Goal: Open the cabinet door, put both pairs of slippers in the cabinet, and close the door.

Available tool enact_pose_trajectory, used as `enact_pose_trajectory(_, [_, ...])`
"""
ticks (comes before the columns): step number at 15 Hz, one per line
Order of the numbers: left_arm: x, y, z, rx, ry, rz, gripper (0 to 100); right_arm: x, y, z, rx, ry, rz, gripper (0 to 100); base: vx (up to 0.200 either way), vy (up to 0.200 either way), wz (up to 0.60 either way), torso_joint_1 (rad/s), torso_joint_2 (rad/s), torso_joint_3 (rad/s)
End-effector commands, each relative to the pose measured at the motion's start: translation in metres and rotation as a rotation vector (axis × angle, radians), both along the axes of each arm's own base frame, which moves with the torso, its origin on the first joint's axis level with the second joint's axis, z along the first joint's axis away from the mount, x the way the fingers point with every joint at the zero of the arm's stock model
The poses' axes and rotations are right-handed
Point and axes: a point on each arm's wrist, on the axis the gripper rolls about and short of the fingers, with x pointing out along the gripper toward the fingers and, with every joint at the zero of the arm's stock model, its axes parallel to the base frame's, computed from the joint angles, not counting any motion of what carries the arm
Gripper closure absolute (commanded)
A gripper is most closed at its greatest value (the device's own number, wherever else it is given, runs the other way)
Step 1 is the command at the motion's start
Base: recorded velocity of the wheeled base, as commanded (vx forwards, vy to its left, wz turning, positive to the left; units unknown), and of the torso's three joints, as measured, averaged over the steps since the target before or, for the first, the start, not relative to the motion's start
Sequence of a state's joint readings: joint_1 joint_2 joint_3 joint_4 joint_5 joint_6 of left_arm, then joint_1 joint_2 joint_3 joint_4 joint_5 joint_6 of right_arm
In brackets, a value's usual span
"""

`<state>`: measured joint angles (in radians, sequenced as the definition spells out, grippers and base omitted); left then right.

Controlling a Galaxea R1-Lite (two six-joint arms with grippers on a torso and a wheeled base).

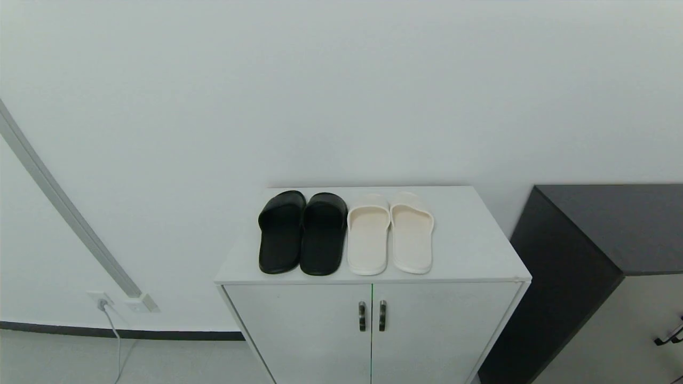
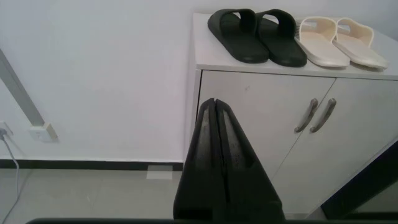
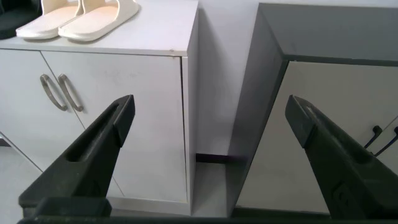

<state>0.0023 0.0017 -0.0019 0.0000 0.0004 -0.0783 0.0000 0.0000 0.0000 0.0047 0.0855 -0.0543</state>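
White two-door cabinet [image 1: 299, 330] shut. Left end effector [image 2: 215, 102] pinched, right end effector [image 3: 210, 106] wide. Risk: wide one snagging both close-set metal handles [image 1: 362, 316].

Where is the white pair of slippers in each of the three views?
Head view: the white pair of slippers lies on the cabinet top, right of the black pair.
Left wrist view: the white pair of slippers lies beside the black pair, above the door handles.
Right wrist view: the white pair of slippers lies above the door handles.
Shared landmark: the two door handles.
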Motion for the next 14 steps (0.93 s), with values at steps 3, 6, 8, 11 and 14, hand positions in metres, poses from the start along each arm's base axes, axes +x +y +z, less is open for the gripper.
enact_pose_trajectory(3, [-0.0001, 0.0, 0.0003, 0.0, -0.001, 0.0, 100, 0.0001, 0.0, 0.0, -0.002, 0.001, 0.002, 0, 0.0, 0.0, 0.0, 0.0, 0.0, 0.0])
enact_pose_trajectory(6, [0.0, 0.0, 0.0004, 0.0, 0.0, 0.0, 100, 0.0001, 0.0, 0.0, 0.001, 0.002, 0.002, 0, 0.0, 0.0, 0.0, 0.0, 0.0, 0.0])
enact_pose_trajectory(8, [0.0, -0.0001, -0.0001, -0.001, 0.0, -0.001, 100, 0.0001, 0.0, 0.0, -0.001, 0.001, 0.002, 0, 0.0, 0.0, 0.0, 0.0, 0.0, 0.0])
enact_pose_trajectory(11, [0.0, -0.0001, 0.0004, -0.001, 0.0, -0.001, 100, 0.0001, 0.0, 0.0, 0.001, 0.002, 0.002, 0, 0.0, 0.0, 0.0, 0.0, 0.0, 0.0])
enact_pose_trajectory(14, [0.0, 0.0, -0.0001, 0.0, 0.0, 0.0, 100, 0.0001, 0.0, 0.0002, 0.001, 0.0, 0.002, 0, 0.0, 0.0, 0.0, 0.0, 0.0, 0.0])
